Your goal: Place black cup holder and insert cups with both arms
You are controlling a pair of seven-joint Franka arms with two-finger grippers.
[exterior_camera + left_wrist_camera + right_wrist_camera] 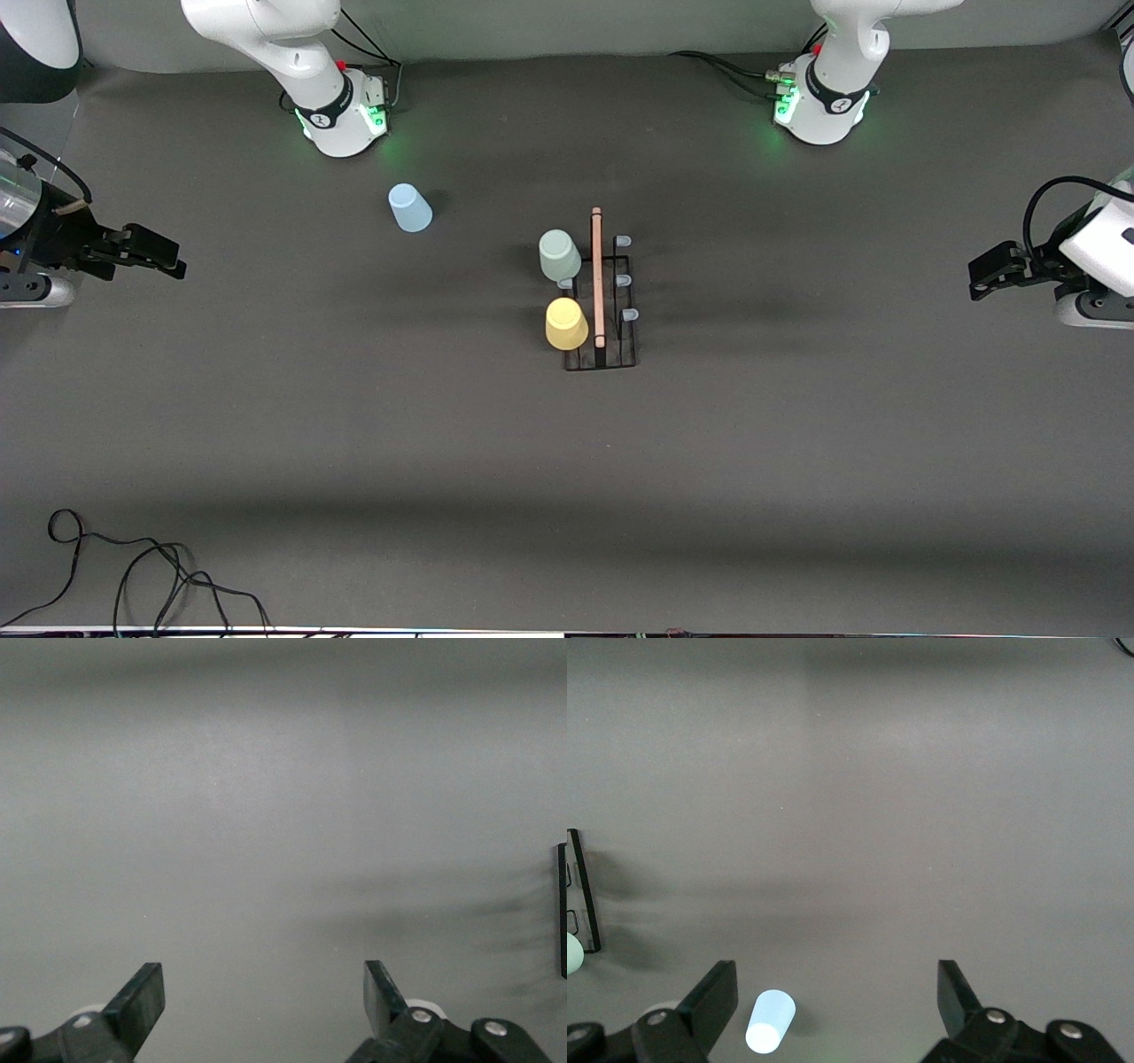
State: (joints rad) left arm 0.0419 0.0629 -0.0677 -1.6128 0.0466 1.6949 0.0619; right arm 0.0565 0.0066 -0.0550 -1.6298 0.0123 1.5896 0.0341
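Two cups already sit on the holder [601, 301], so the wide, empty right claw [168, 257] must next reach the blue cup [409, 208] nearby while the wide left claw [983, 275] waits.

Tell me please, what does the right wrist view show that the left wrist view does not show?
Only the right wrist view shows the light blue cup on the grey table, a sliver of the grey-green cup, and the open right gripper. Only the left wrist view shows the open left gripper. Both share bare table and an edge of the black cup holder, cut off at the frame's border.
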